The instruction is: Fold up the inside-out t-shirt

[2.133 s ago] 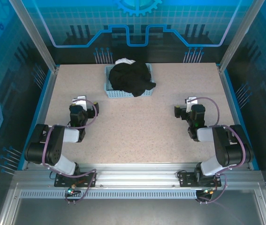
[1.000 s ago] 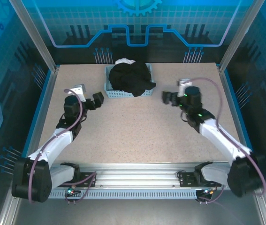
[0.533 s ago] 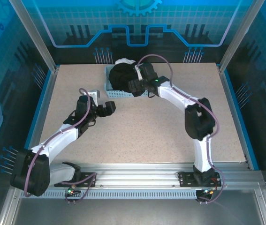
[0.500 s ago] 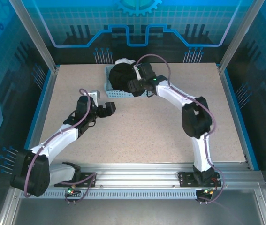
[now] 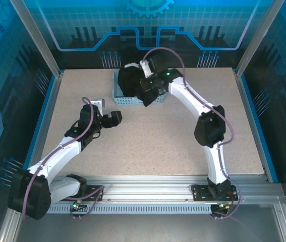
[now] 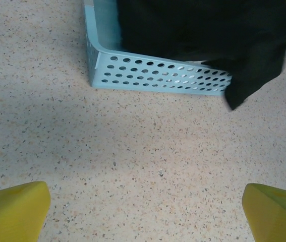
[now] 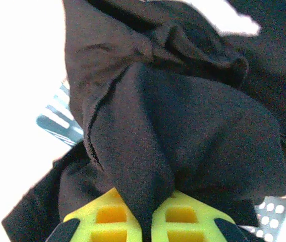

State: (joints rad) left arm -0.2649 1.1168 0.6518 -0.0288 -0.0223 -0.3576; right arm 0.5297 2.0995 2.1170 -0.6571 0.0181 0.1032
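So the black t-shirt [image 5: 127,84] is bunched up in the light blue perforated basket [image 5: 125,100], top middle of the overhead view, at the far side of the bench [image 5: 173,141]. The right arm reaches all the way over to it. On the right wrist cam, the right pincer [image 7: 147,214] has its yellow fingers [image 7: 111,218] clamped together on a fold of the black fabric, which bulges out just above the tips.

The left pincer [image 5: 113,118] hangs over bare bench left of centre, near the basket but not touching it. Its jaws are spread wide with nothing between them. From its own cam you can see a flap of the shirt draped over the basket's front wall on the right side. There's a bit of white cloth [image 5: 131,66] peeking out at the back of the basket.
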